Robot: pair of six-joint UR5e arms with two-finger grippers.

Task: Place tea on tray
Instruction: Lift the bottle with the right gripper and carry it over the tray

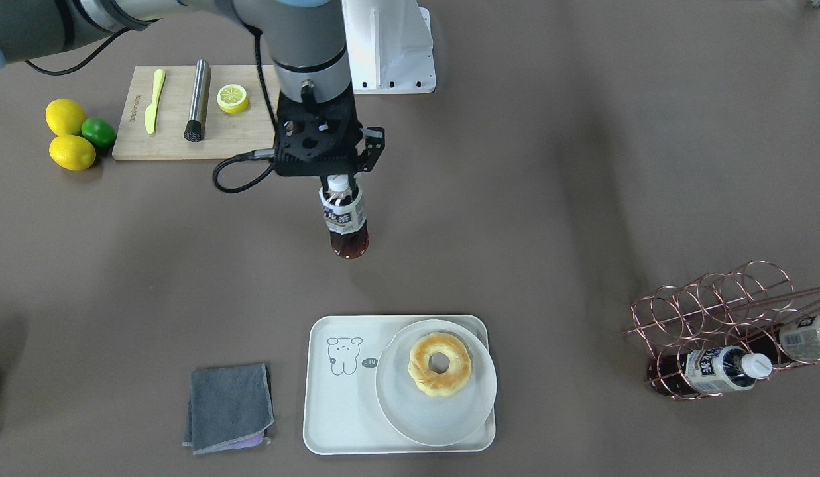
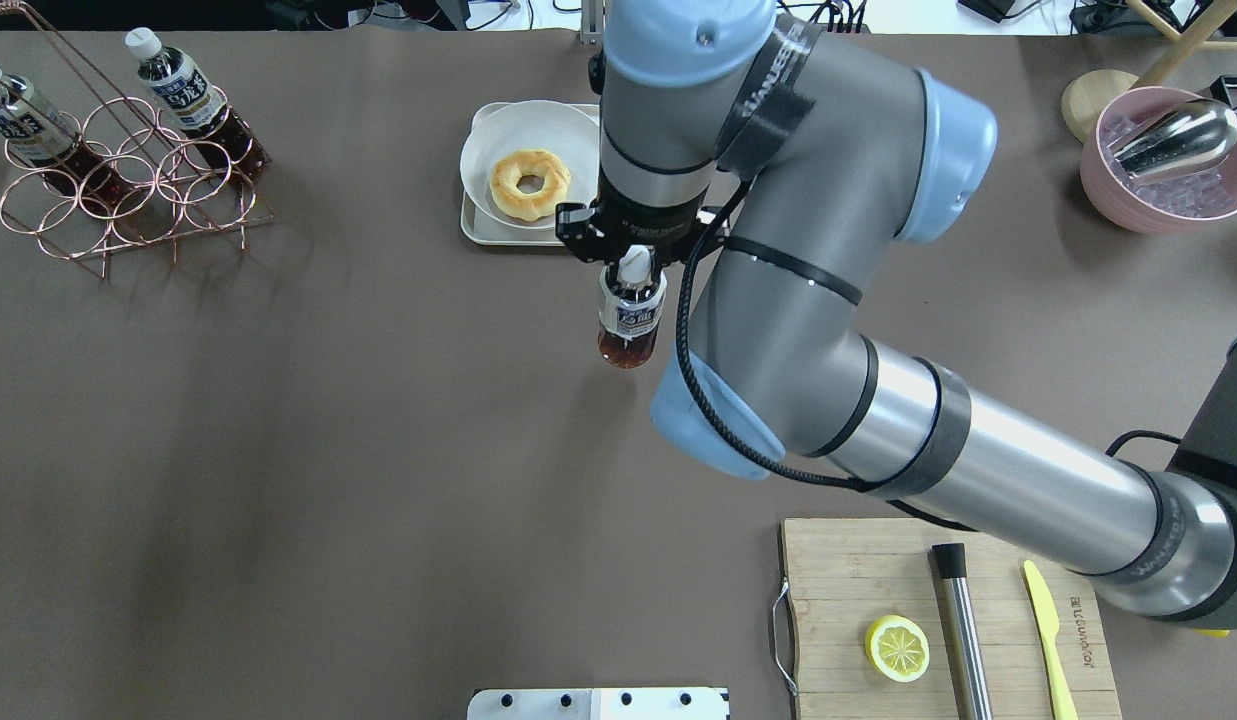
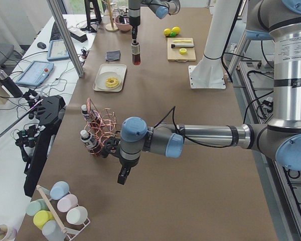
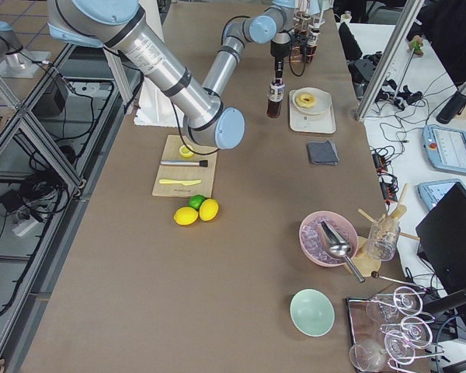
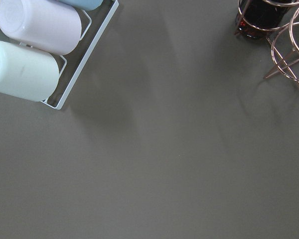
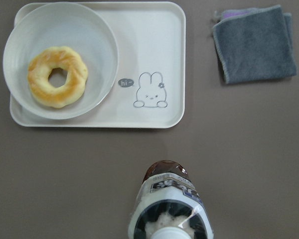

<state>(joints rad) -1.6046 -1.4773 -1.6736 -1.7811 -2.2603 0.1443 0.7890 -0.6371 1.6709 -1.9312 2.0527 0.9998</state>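
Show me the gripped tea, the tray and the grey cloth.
tea [image 1: 345, 216]: front-facing view, on its label.
tray [image 1: 335, 419]: front-facing view, bare floor beside the plate [image 1: 410, 424].
cloth [image 1: 229, 407]: front-facing view, its middle.

Plate [image 1: 436, 414]: holds a doughnut [image 1: 440, 364].
Cloth [image 1: 229, 408]: grey, folded, flat on the tabletop [image 1: 582, 165].
Cutting board [image 1: 174, 142]: carries lemon slice [image 1: 233, 98], yellow knife [image 1: 154, 101], metal rod [image 1: 197, 99].
Wire rack [image 1: 718, 311]: two bottles [image 1: 714, 370] lying in it.
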